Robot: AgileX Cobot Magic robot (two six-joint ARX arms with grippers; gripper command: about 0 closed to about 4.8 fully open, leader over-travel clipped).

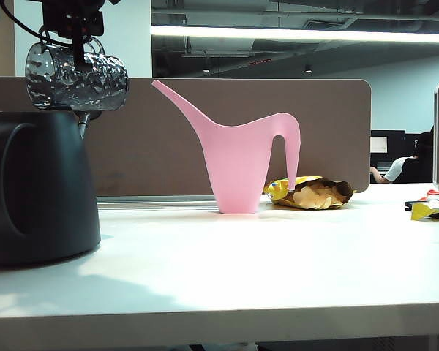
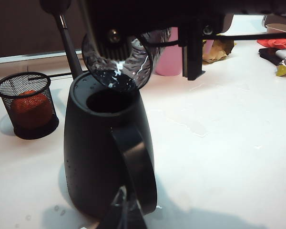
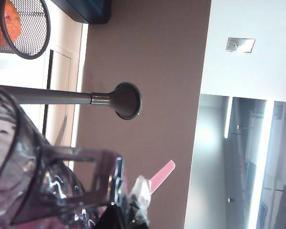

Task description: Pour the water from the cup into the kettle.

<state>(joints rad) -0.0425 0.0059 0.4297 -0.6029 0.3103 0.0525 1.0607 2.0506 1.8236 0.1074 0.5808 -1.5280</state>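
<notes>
At about ten o'clock in the outside view, high over the desk (image 1: pixel 278 270), the right tool (image 1: pixel 77 33) pinches the cup (image 1: pixel 77 77) by its handle, jaws pressed tight on it. The cup lies on its side, right above the kettle (image 1: pixel 40 186). In the left wrist view the cup's mouth (image 2: pixel 119 64) tips down over the kettle's round hole (image 2: pixel 108 100), and a little water shines at its low lip. The kettle's knob (image 3: pixel 127 100) on its thin stem sticks up just beside the cup. The left tool (image 2: pixel 126 210) sits low near the kettle's handle, at six o'clock in its own view; it is pressed together. The pour looks almost done. What could go wrong: the hole is small and the cup's lip hangs near its edge, so water could run down the kettle's side onto the desk. The cup could also bump the stem if it swings. A pink can (image 1: pixel 238 157) stands well apart, at three o'clock from the kettle.
</notes>
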